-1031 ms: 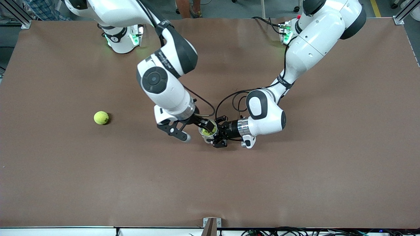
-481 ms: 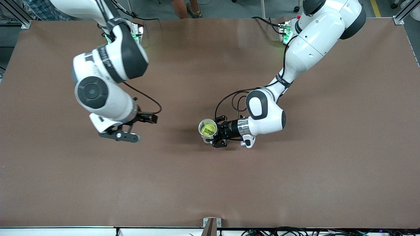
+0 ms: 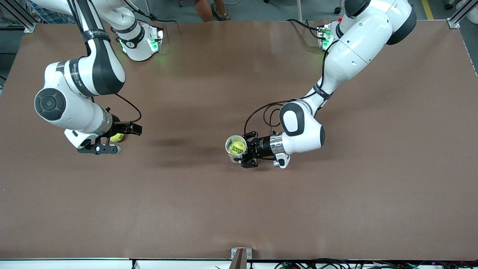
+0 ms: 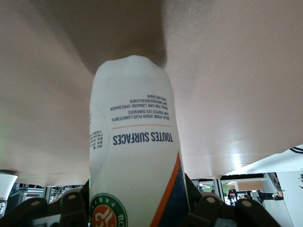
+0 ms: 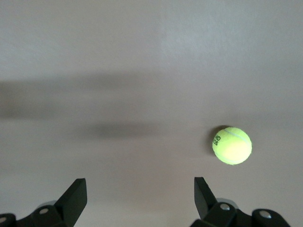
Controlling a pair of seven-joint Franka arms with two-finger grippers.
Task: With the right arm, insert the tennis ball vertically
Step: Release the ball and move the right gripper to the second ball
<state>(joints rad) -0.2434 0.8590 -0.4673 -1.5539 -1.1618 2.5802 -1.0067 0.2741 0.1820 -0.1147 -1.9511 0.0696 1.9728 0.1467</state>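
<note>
The brown surface [image 3: 239,209] lies bare over most of its width, with wide free room along the edge nearest the front camera and toward the left arm's end. The only things on it sit in a band across the middle.

The can [image 3: 236,146] stands upright near the centre, its open mouth up, with one ball inside it [image 3: 237,146]. The left gripper [image 3: 244,152] reaches in from the side and its fingers are closed on the can; in the left wrist view the can's white label [image 4: 135,156] fills the frame between them.

A loose ball [image 3: 118,137] lies on the surface toward the right arm's end, well apart from the can, with open surface between the two. The right gripper [image 3: 115,140] hangs over this ball, its fingers spread wide and empty. In the right wrist view the ball [image 5: 232,145] sits off to one side of the gap, near one finger [image 5: 202,189] and not between them.

A second ago the right gripper was over the can's mouth, beside the left gripper; half a second ago it was partway across. It has since swung over to the loose ball. The left arm and the can have not moved.
</note>
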